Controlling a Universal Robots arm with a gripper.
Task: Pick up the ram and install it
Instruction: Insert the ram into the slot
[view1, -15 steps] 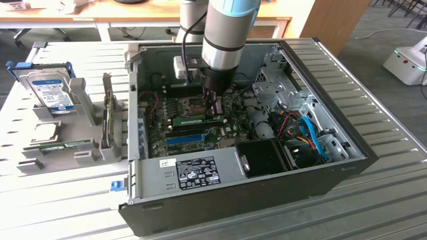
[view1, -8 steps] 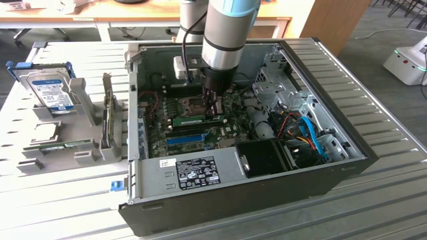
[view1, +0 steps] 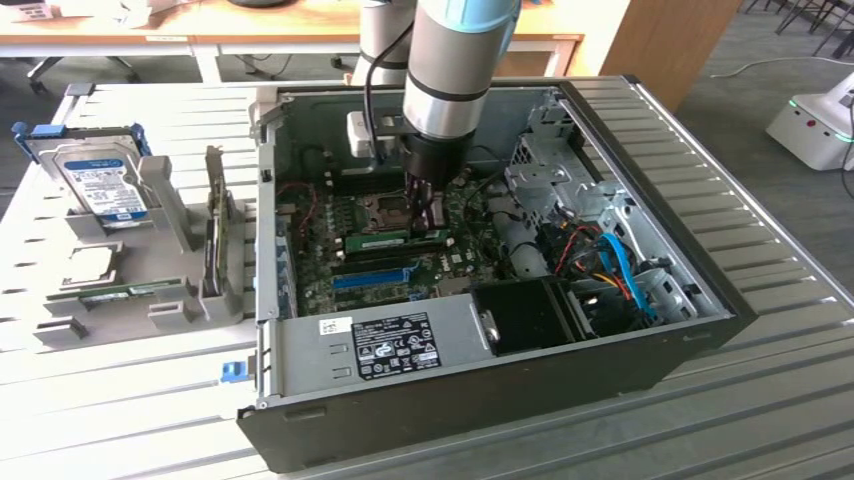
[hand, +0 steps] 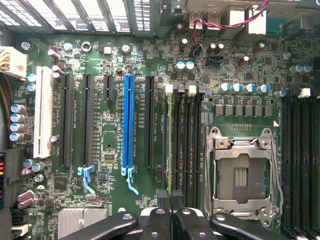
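The gripper (hand: 171, 196) is down, fingers closed on the ram (hand: 170, 145), which is sitting edge-up in a black slot, twelve o'clock of the blue slot (view1: 374, 277) in the exterior view; I'm judging it light, stiff, brittle, best pinched by its long top edge

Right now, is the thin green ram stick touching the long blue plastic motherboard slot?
Apart. Wrist view: a black slot lies between the ram and the blue slot.
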